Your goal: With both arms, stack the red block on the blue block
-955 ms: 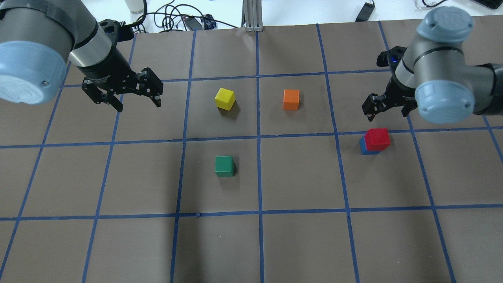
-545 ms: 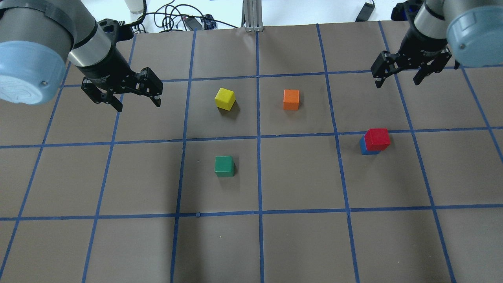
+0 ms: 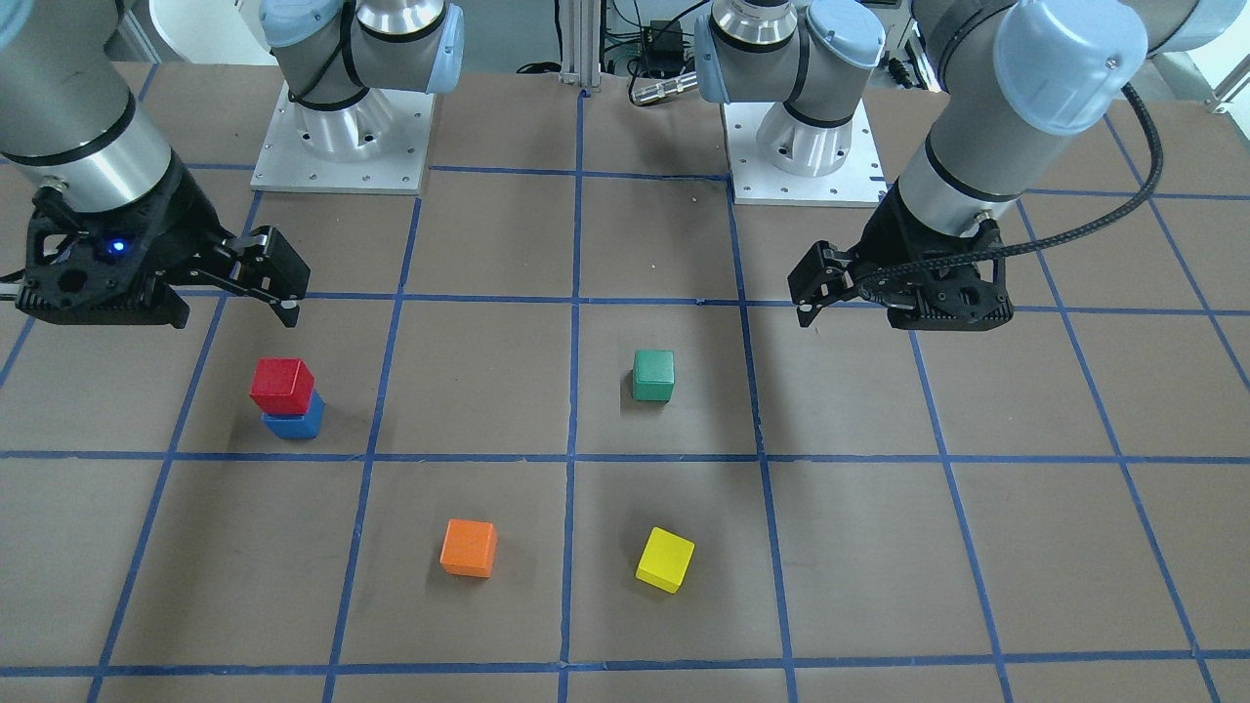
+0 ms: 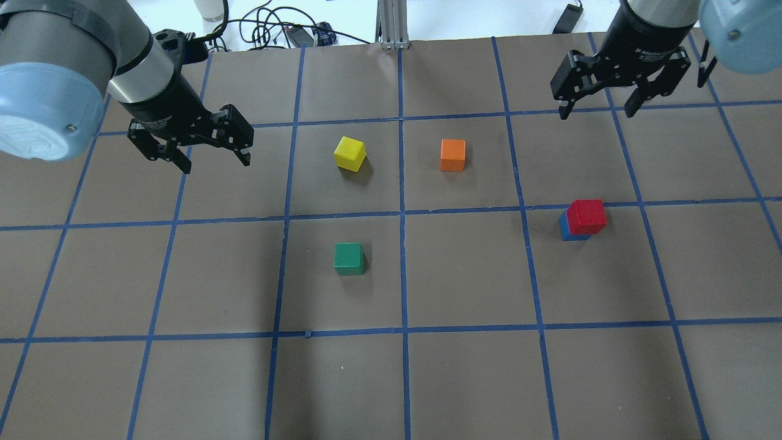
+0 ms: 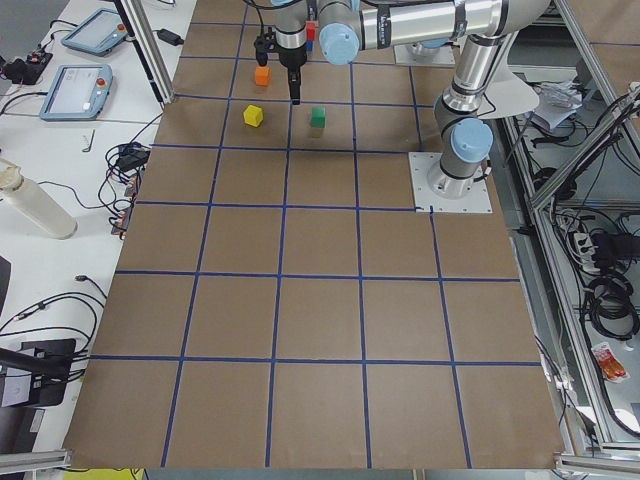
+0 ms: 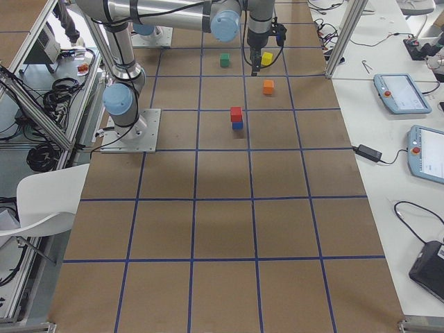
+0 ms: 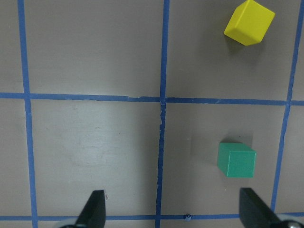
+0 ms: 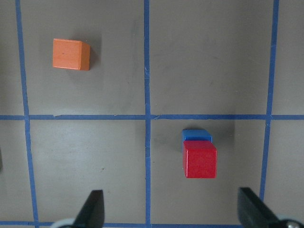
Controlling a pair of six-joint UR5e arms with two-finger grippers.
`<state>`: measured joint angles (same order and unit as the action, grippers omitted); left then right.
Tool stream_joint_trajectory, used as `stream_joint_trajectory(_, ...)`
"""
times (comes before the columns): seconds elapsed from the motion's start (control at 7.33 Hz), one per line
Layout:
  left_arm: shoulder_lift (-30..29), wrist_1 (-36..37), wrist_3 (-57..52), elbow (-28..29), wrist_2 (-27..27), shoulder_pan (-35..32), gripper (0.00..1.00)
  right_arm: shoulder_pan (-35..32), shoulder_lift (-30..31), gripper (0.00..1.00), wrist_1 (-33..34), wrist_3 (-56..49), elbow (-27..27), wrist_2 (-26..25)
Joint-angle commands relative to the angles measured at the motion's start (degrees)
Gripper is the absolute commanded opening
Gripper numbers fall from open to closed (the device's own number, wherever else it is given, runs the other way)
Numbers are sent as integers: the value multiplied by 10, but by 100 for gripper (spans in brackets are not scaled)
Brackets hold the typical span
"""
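The red block (image 4: pixel 586 216) sits on top of the blue block (image 4: pixel 565 232) in the right half of the table, slightly offset. The stack also shows in the front view, red block (image 3: pixel 282 384) on blue block (image 3: pixel 293 427), and in the right wrist view, red block (image 8: pixel 200 159) over blue block (image 8: pixel 196 136). My right gripper (image 4: pixel 597 111) is open and empty, high above the table and beyond the stack toward the far edge. My left gripper (image 4: pixel 215 165) is open and empty over the left half, well apart from the stack.
A yellow cube (image 4: pixel 350 153) and an orange cube (image 4: pixel 453 154) lie in the middle far squares. A green cube (image 4: pixel 349 258) lies nearer, also in the left wrist view (image 7: pixel 236 160). Cables (image 4: pixel 275 24) lie past the far edge. The arm bases (image 3: pixel 342 127) stand on the robot's side.
My right gripper has risen and moved away from the stack toward the table's far edge, still open. The left arm and all the cubes have stayed put.
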<state>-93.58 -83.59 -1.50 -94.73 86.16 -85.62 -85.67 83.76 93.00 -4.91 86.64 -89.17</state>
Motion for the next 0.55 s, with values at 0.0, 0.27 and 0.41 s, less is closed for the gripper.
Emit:
stream_joint_trajectory(0.0, 6, -1, -7, 5, 1, 0, 100, -7, -1, 100, 1, 10, 2, -31)
stream_joint_trajectory(0.27, 6, -1, -8, 6, 1, -1, 100, -7, 0, 100, 0, 8, 2, -29)
stream_joint_trajectory(0.41, 7, -1, -9, 4, 2, -1, 100, -7, 0, 100, 1, 8, 1, -28)
